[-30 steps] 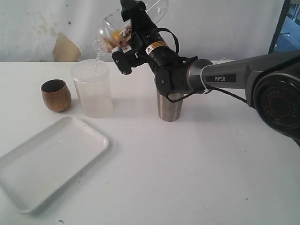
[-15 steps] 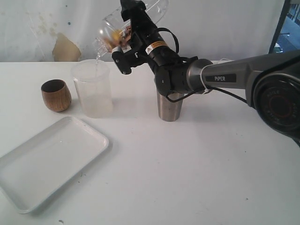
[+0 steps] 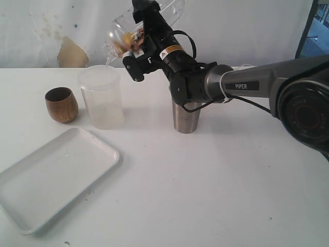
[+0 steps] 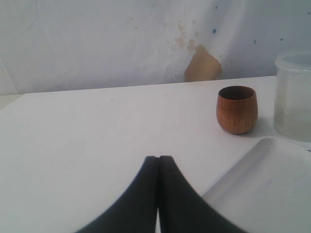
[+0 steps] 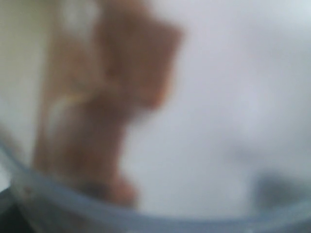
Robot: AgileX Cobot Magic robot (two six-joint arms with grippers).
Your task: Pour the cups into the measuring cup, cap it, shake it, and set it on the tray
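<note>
My right gripper [image 3: 138, 40] is shut on the clear cup [image 3: 119, 31] and holds it up high, tipped mouth-down to the left. Its lip hangs just above a frosted container [image 3: 101, 96], and a thin trickle runs down into it. Up close, the right wrist view is filled by the blurred wall of the clear cup [image 5: 194, 121]. The wooden cup [image 3: 61, 104] stands left of the frosted container. Behind the right arm stands the steel tumbler [image 3: 185, 117]. The white tray [image 3: 51, 177] lies at the front left. My left gripper [image 4: 158, 158] is shut and empty, low over the table.
In the left wrist view, ahead of the shut jaws, are the wooden cup [image 4: 236, 109], the frosted container [image 4: 293, 97] and a corner of the tray [image 4: 272, 184]. The stained wall [image 3: 67, 31] bounds the back of the table.
The stream from the clear cup into the frosted container has thinned to a trickle. Neither arm has visibly moved.
</note>
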